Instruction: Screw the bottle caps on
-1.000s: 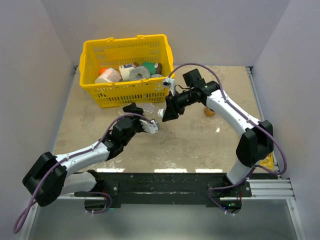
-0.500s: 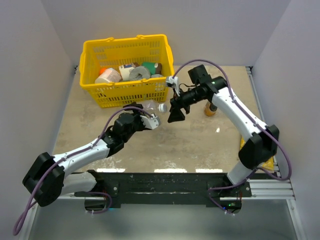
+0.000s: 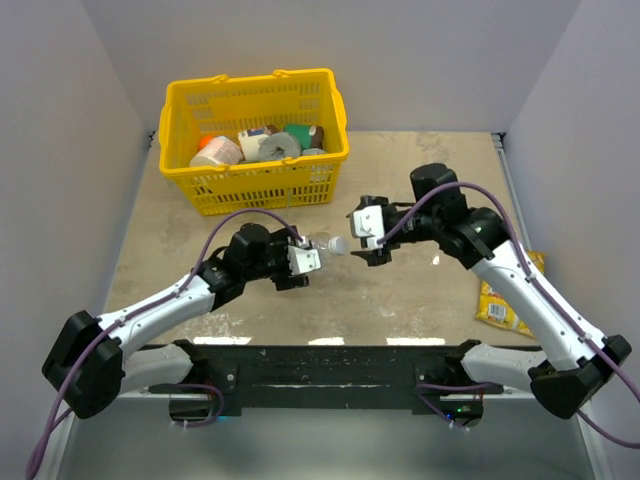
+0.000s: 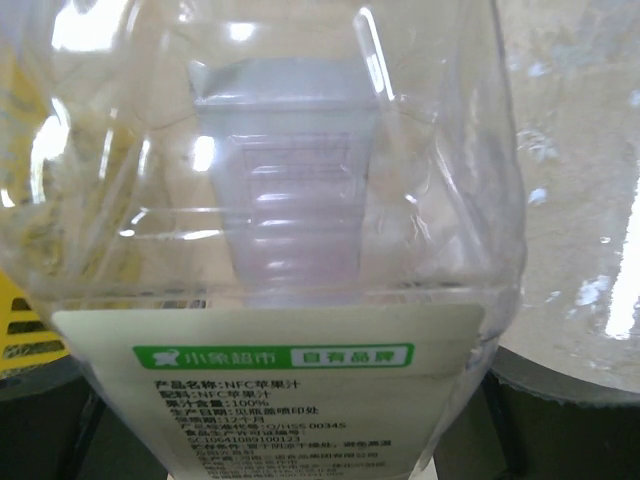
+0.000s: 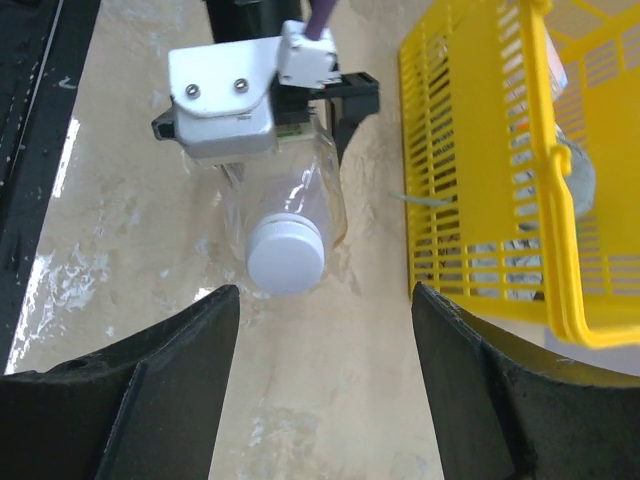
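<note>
My left gripper [image 3: 303, 262] is shut on the clear ribbed bottle [image 3: 320, 246], holding it level above the table with its neck pointing right. A white cap [image 3: 339, 244] sits on the neck. In the left wrist view the bottle [image 4: 290, 250] and its label fill the picture, with the far-side label showing through the plastic. My right gripper [image 3: 368, 236] stands open just right of the cap, not touching it. In the right wrist view the cap [image 5: 286, 255] faces me beyond the spread fingers [image 5: 150, 390], in front of the left gripper [image 5: 260, 120].
A yellow basket [image 3: 330, 120] with several packaged goods stands at the back left, its wall [image 5: 480, 170] close to the bottle. A yellow snack packet [image 3: 505, 300] lies at the right edge of the table.
My right gripper has opened, let go of the cap and drawn back slightly to the right and up. The left arm has carried the bottle slightly right and nearer.
</note>
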Robot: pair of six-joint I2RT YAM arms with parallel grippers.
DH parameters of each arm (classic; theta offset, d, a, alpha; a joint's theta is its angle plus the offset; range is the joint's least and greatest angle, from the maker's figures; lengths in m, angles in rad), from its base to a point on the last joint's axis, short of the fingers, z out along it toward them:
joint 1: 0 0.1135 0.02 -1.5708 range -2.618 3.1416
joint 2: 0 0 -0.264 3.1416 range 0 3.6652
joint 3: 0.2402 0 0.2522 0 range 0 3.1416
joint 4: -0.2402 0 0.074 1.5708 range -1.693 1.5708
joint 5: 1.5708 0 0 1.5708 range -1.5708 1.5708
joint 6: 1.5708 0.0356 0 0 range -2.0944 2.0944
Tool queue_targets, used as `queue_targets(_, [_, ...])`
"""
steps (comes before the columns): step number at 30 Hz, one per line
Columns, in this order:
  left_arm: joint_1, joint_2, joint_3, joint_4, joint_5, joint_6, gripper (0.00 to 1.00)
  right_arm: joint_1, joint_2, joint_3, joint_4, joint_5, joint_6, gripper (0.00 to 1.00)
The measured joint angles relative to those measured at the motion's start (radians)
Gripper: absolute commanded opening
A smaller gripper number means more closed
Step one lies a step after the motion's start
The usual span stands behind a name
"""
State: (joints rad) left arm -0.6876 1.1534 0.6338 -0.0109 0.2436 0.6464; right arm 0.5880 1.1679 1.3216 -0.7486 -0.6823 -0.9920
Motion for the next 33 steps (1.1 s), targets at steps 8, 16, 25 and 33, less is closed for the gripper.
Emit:
queue_targets(8, [0.014,-0.003,0.035,-0.039,0.121,-0.019,0.00,0.051,0.047,-0.008,-0.051,0.002,-0.178,0.67])
queue_targets(16, [0.026,-0.003,0.049,-0.056,0.159,-0.024,0.00,0.075,0.055,-0.008,-0.067,-0.001,-0.224,0.66])
queue_targets(25, [0.026,-0.003,0.060,-0.066,0.182,-0.012,0.00,0.087,0.097,-0.007,-0.066,-0.001,-0.223,0.50])
queue_targets(33, [0.026,-0.003,0.063,-0.064,0.192,0.002,0.00,0.100,0.107,0.014,-0.079,-0.008,-0.224,0.05])
